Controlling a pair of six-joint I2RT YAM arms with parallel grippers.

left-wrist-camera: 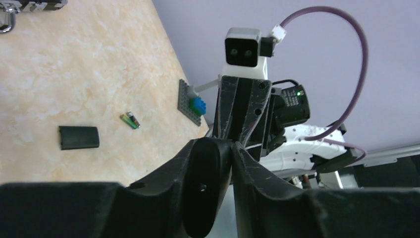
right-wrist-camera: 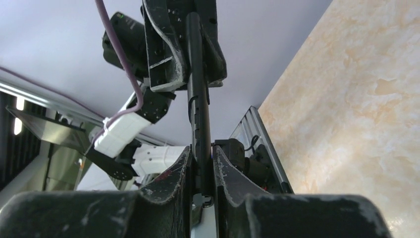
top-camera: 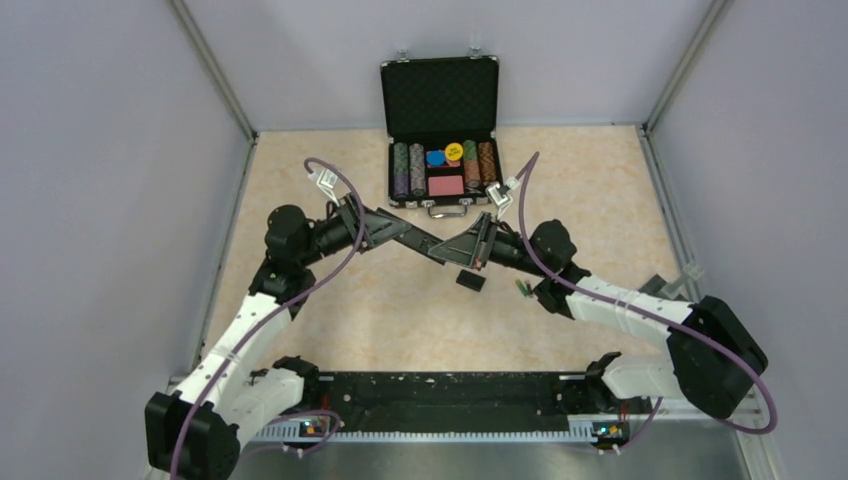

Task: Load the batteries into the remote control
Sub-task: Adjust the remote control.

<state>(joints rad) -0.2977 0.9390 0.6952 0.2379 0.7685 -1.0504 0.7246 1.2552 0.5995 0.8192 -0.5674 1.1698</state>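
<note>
The remote control [right-wrist-camera: 198,114] is a slim black bar held edge-on in the air between both grippers. My right gripper [right-wrist-camera: 201,153] is shut on one end, and my left gripper [left-wrist-camera: 232,146] is closing on the other end [left-wrist-camera: 205,188]. In the top view the two grippers are apart, left [top-camera: 437,250] and right [top-camera: 452,250], and the remote shows between them. One green battery [top-camera: 521,288] lies on the table by the right arm; it also shows in the left wrist view [left-wrist-camera: 130,120]. A second battery lies beside it.
A small flat black cover piece [top-camera: 469,281] lies on the table under the grippers, left of the batteries. An open black case of coloured chips [top-camera: 440,130] stands at the back. A grey plate with a blue brick [left-wrist-camera: 193,104] sits by the right wall.
</note>
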